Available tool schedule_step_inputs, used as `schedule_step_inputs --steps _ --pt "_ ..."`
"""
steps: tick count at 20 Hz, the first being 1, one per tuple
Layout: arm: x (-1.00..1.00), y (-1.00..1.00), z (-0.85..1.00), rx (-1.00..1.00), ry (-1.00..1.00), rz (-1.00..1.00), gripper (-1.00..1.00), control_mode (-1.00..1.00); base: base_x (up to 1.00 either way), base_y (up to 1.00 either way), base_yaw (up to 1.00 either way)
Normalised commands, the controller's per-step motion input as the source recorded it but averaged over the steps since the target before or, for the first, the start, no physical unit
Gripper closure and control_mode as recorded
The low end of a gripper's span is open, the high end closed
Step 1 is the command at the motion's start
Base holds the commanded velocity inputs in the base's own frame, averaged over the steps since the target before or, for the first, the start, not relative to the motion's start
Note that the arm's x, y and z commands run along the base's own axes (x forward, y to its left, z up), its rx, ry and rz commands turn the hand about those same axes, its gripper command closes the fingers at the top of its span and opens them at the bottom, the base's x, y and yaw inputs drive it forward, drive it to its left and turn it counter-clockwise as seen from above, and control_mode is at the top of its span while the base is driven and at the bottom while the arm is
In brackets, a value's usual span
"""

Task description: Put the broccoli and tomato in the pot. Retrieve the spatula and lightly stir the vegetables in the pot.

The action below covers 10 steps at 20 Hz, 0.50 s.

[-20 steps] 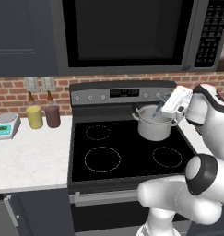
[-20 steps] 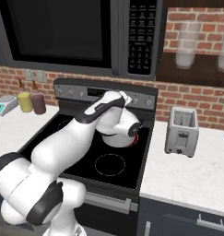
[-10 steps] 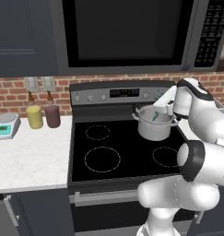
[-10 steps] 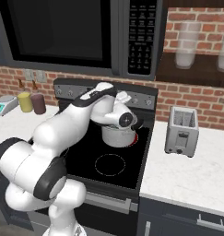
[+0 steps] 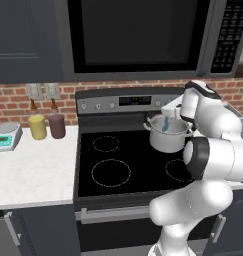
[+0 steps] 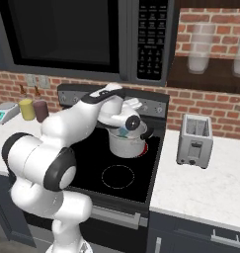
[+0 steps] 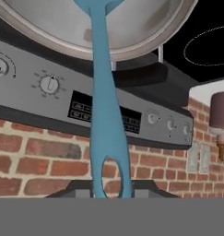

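Gripper (image 7: 112,196) is clamped narrow on the spatula (image 7: 104,115) at the handle end, near the hang hole. Handle runs straight away from the hand, long axis roughly in line with the fingers, blade end pointing down into the pot (image 7: 53,27).

In the left base view the spatula (image 5: 166,124) stands steeply over the pot (image 5: 168,137), blade low, handle up toward the wrist. Pot sits on the back right burner of the stove (image 5: 120,162).

Step looks like the stir. Can't see broccoli or tomato inside, pot interior too blurred or hidden to tell.

Next move probably needs small, slow sweeps with the blade kept inside the rim, grip firm, so the pot doesn't get shoved off the burner.
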Motion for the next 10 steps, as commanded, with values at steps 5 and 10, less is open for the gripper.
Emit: schedule_step_inputs --steps 5,10 --pt "0.08 -0.27 -0.20 0.04 0.01 -0.03 1.00 -1.00 0.00 0.00 0.00" --pt "0.00 -0.26 -0.23 0.02 0.04 -0.06 1.00 -1.00 0.00 0.00 0.00"
